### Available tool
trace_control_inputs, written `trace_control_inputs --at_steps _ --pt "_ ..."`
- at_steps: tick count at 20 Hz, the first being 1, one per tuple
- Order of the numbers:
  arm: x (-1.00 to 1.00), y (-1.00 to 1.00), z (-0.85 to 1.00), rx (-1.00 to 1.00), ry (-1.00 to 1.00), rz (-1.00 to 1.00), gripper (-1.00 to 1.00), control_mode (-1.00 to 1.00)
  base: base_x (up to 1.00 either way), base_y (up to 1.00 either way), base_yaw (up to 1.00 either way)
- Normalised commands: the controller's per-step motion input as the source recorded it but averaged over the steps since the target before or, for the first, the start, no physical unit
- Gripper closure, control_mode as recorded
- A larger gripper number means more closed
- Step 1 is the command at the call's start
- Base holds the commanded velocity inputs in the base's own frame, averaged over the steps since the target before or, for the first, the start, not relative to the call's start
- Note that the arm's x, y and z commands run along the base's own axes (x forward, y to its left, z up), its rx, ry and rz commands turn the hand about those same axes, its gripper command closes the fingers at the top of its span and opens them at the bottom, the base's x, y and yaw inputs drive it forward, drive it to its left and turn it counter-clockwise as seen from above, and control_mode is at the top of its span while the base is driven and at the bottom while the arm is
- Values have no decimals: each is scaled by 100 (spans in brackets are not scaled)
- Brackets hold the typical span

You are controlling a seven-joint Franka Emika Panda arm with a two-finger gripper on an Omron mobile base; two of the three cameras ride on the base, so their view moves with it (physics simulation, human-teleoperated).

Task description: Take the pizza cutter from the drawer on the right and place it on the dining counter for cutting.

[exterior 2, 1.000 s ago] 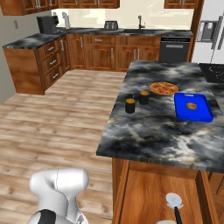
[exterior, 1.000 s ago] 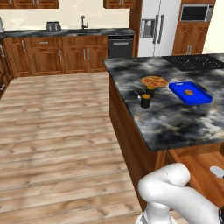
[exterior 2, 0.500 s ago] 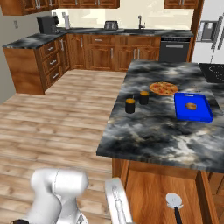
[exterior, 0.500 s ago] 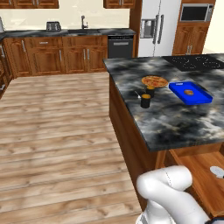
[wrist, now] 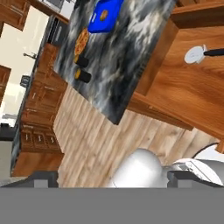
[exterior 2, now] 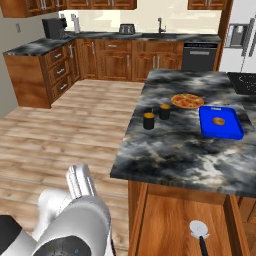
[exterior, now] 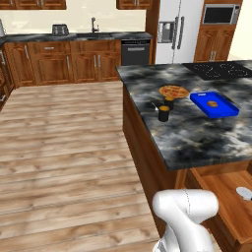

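Note:
The pizza cutter (wrist: 194,54) lies flat in the open drawer (wrist: 183,87), silver wheel toward the counter and black handle pointing away. It also appears near the drawer's middle (exterior 2: 199,229) and at the frame's right edge (exterior: 244,193). The drawer (exterior 2: 170,225) stands pulled out beneath the dining counter (exterior 2: 185,150). My gripper (wrist: 113,179) is open with nothing between its dark fingertips (wrist: 41,179). It hangs well back from the drawer, over the wooden floor.
On the dining counter sit an orange pizza (exterior 2: 187,101), a blue tray (exterior 2: 220,121) and two dark shakers (exterior 2: 148,120). The black cooktop (exterior: 219,70) is at its far end. Wall cabinets and a fridge (exterior: 170,29) line the back. My white arm (exterior: 184,216) rises beside the drawer.
The arm has swung: a white link has risen into the lower left of the right base view. The cutter and drawer have not moved, and the gripper stays open.

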Motion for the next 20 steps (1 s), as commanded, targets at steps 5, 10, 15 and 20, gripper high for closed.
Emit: trace_control_inputs --at_steps 5,10,15,20 --pt "40 -21 0 -14 1 -1 -100 -100 0 0 0" --pt "14 -52 0 -19 3 7 -100 -100 0 0 0" --pt "0 -70 -2 -26 9 30 -100 -100 0 0 0" --pt "0 -65 -22 -30 18 42 -100 -100 0 0 0"
